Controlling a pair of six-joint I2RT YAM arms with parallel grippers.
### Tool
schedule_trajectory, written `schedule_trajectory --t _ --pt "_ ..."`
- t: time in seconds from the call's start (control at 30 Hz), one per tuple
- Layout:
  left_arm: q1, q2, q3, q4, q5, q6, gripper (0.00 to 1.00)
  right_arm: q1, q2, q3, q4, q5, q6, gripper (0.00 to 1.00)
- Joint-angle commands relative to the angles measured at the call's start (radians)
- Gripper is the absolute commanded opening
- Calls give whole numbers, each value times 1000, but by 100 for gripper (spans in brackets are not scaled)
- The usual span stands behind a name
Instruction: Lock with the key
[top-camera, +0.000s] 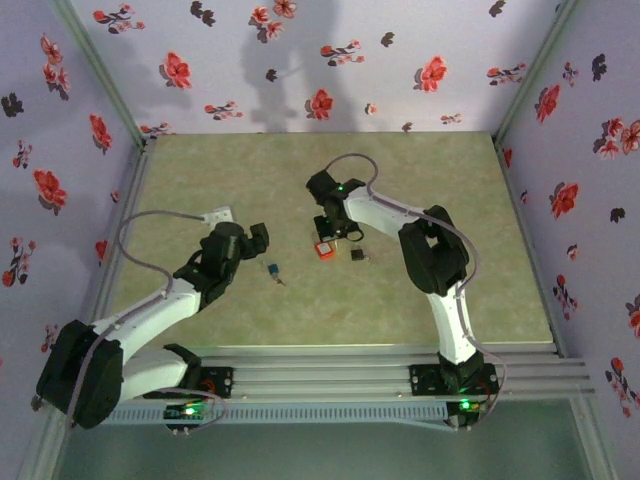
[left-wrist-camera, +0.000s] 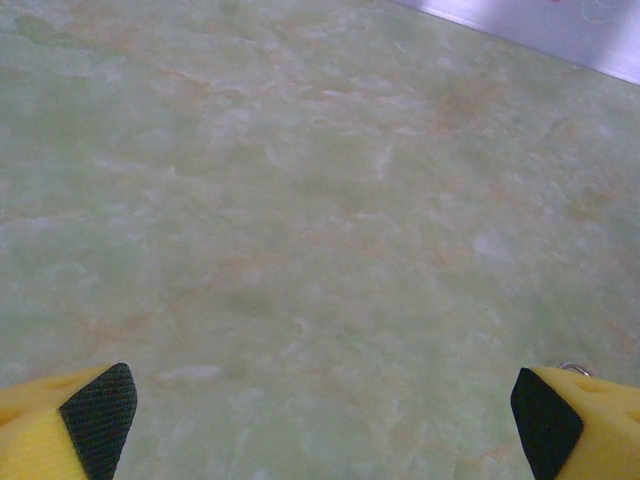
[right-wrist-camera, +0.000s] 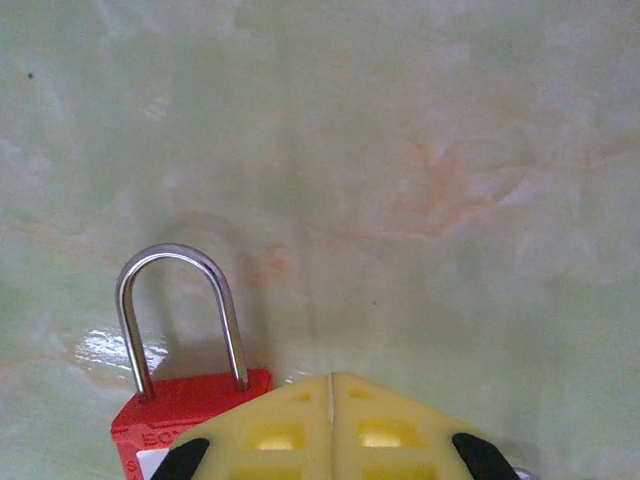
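The red padlock (right-wrist-camera: 190, 400) is half hidden behind the right fingers (right-wrist-camera: 300, 405)

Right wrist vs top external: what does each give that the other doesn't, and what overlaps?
Right wrist: the steel shackle of the red padlock up close, both legs appearing to meet the body, and the right gripper fingers pressed together.
Top external: the black-headed key lying just right of the padlock, a blue-headed key further left, and the left gripper.
Both: the red padlock, the right gripper close to it, the green table.
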Motion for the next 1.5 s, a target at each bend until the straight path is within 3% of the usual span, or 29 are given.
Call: schedule_trajectory --t 0.0,1.07,1.47 --pt "3 -1 22 1 -36 0 100 6 19 28 -26 -10 -24 0" --pt "3 15 34 -11 -36 0 100 5 80 55 -49 -29 -48 2" --pt "3 22 36 -12 -35 0 100 5 87 54 -53 -34 -51 11"
